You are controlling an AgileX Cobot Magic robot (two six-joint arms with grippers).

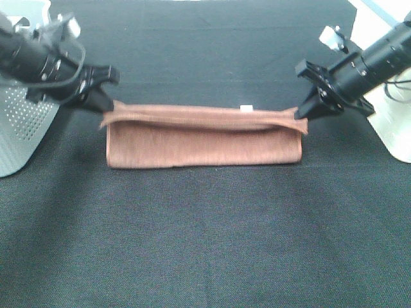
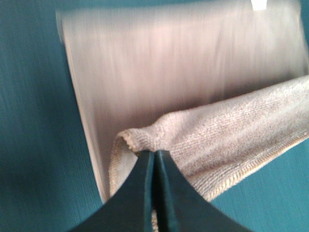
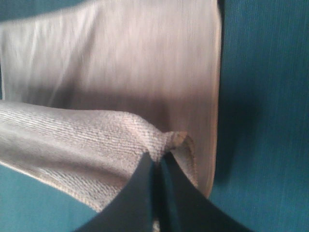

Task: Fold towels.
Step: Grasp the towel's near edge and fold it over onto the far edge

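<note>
While the towel (image 1: 204, 146) is clamped by left fingers (image 1: 103, 101) and right fingers (image 1: 310, 106), the fold could be skewed by slippage.

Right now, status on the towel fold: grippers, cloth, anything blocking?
Left gripper shut on the towel at its left corner, right gripper shut at its right corner. Towel doubled over, held edge raised. Nothing seen in the way.

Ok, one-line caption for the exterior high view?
Left gripper and right gripper each pinch a far corner of the half-folded towel on the black table.
</note>
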